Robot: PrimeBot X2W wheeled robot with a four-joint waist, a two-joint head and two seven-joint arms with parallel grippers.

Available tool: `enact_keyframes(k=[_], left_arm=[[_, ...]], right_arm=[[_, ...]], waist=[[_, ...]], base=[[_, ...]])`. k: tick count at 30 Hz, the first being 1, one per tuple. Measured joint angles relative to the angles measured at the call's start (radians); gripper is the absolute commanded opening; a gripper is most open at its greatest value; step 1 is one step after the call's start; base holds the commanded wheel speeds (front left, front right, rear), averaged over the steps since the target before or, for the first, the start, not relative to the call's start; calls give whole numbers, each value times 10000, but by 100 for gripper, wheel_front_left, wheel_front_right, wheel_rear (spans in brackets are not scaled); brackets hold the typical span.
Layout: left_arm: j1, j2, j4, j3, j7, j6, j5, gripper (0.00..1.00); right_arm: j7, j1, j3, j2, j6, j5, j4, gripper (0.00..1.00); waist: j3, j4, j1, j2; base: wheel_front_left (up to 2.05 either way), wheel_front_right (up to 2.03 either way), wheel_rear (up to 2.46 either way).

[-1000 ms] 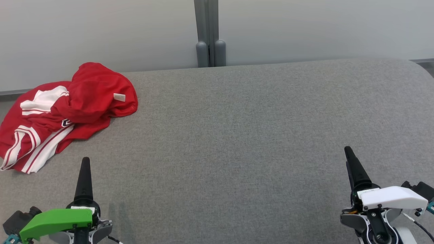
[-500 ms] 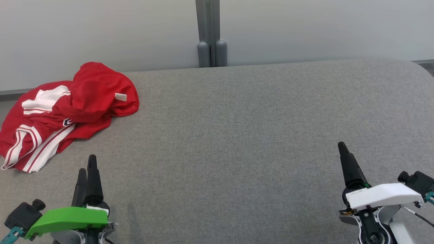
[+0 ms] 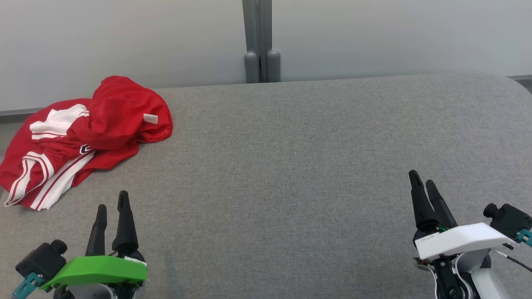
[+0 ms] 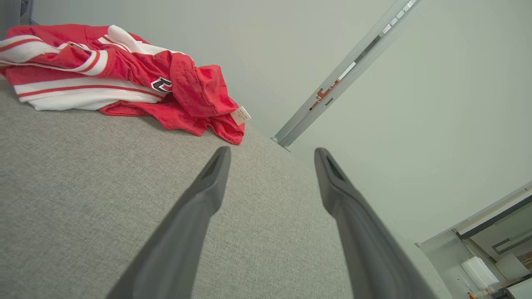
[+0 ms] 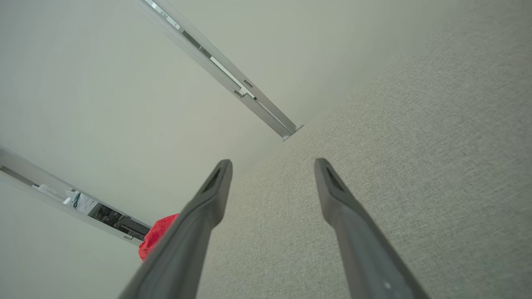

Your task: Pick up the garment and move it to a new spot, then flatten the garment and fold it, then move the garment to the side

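The left gripper [image 3: 112,200] and the right gripper [image 3: 420,177] — two in all — both have their fingers spread wide, holding nothing and touching nothing. One garment [image 3: 104,120], red with white stripes, lies crumpled at the far left corner of the grey padded table [image 3: 291,166]. A single white tag [image 3: 150,118] shows on its bunched top, and the folds hide most of its shape. The left gripper is near it but apart — the right is well apart. Two grey posts rise behind the table.
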Motion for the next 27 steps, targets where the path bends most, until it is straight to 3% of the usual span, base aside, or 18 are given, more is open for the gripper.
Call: enact_keyframes(k=[27], left_arm=[[180, 35, 230, -230, -727, 276, 3329, 100]], right_arm=[[-723, 174, 470, -127, 2, -2882, -17, 100]], waist=[[-45, -5, 0, 0]], base=[[0, 0, 0]])
